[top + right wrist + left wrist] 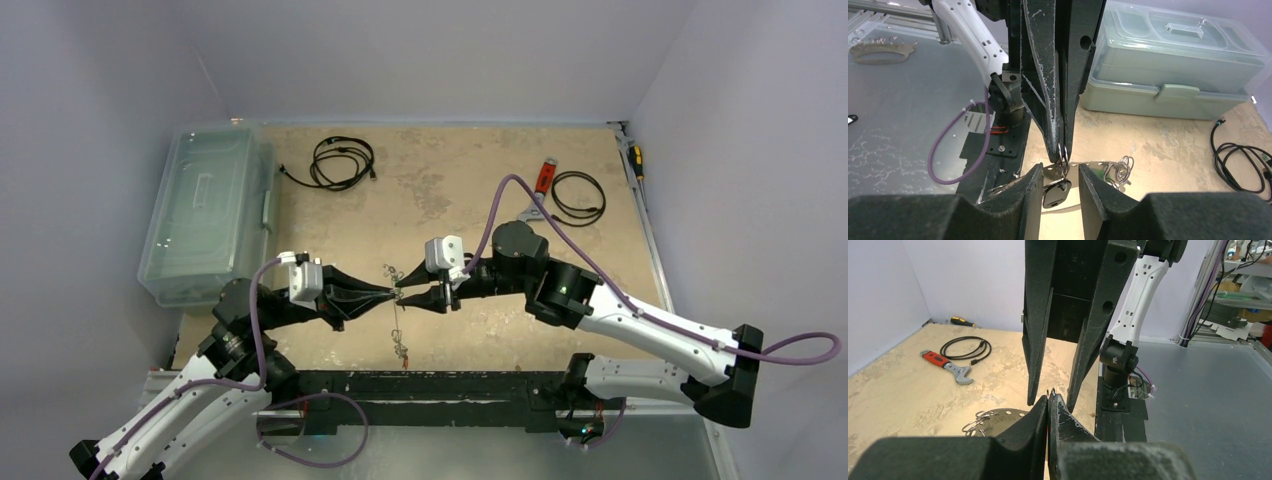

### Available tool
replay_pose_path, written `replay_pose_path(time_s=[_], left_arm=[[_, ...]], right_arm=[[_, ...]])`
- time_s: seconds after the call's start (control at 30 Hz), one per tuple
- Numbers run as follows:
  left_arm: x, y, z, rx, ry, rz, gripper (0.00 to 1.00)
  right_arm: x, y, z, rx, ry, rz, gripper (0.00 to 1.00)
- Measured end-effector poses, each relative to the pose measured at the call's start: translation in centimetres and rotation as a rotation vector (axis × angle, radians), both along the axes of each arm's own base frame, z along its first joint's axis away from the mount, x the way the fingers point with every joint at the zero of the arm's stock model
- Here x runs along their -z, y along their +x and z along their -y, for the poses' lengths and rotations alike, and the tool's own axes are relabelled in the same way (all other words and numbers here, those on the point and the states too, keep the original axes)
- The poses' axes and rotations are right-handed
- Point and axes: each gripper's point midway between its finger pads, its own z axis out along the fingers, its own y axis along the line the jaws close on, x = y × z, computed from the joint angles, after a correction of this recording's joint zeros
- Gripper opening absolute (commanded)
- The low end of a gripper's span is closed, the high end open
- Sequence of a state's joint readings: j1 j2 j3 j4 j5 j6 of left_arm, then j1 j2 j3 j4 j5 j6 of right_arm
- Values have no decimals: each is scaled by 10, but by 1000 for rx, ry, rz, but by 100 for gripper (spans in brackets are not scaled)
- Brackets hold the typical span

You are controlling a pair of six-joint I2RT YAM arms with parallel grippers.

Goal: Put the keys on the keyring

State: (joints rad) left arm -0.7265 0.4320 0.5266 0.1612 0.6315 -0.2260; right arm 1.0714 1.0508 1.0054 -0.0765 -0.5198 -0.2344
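Observation:
The keyring is a flat grey metal hoop with holes, high over the table between my grippers. It also shows in the left wrist view and as a thin line from above. Small split rings hang on it. My left gripper is shut on a small wire ring. A black-headed key hangs from that ring. My right gripper is open, with one finger on each side of the key and of the left gripper's tips. No other keys are clearly visible.
A clear lidded box stands at the far left. A black coiled cable lies at the back. A red-handled wrench, a second cable and a screwdriver lie at the back right. The black base rail runs along the near edge.

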Motion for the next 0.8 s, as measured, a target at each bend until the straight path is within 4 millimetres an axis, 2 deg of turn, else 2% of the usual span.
replay_pose_path(time_s=[0.17,0.27,0.67,0.8], left_arm=[[-1,-1,-1,0,-4,5,0],[-1,-1,-1,0,-5,5,0],[-2,-1,-1,-1,-6,6,0],[-2,0,-2,-5,-7,7,0]], right_arm=[[4,2,-2,2,-9,-5,33],[5,2,-3,1,-13,-7,28],[8,1,-5,-15,-19,-14,0],[8,0,-5,-30,-17,-15,0]])
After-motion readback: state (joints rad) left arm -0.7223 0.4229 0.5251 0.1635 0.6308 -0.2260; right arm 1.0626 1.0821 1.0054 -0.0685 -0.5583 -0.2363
